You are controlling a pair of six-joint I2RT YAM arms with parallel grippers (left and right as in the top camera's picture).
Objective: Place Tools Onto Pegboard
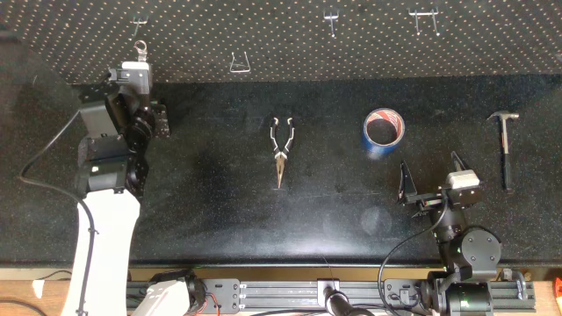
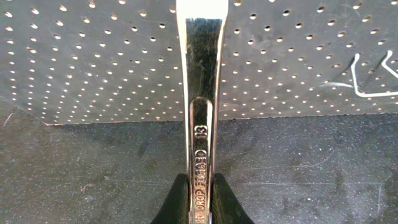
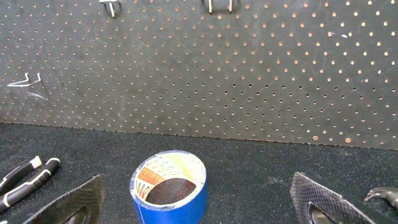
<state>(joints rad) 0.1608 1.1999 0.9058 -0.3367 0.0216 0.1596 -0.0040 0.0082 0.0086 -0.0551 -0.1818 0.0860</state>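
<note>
My left gripper point(image 2: 199, 208) is shut on a chrome combination wrench point(image 2: 200, 93) and holds it upright against the pegboard point(image 2: 93, 62). In the top view the left gripper point(image 1: 136, 75) sits at the board's lower edge, and the wrench's ring end point(image 1: 139, 46) pokes up near a hook point(image 1: 140, 26). Black-handled pliers point(image 1: 281, 147), a blue tape roll point(image 1: 384, 130) and a hammer point(image 1: 505, 145) lie on the dark mat. My right gripper point(image 1: 435, 178) rests open near the front. It faces the tape roll point(image 3: 169, 186) and holds nothing.
More hooks hang on the pegboard: a wire hook point(image 1: 239, 61) left of centre, two pegs point(image 1: 332, 19) point(image 1: 424, 17) at the upper right. The same wire hook point(image 2: 373, 78) is seen beside the wrench. The pliers' handles point(image 3: 28, 177) and the hammer head point(image 3: 382, 198) flank the tape.
</note>
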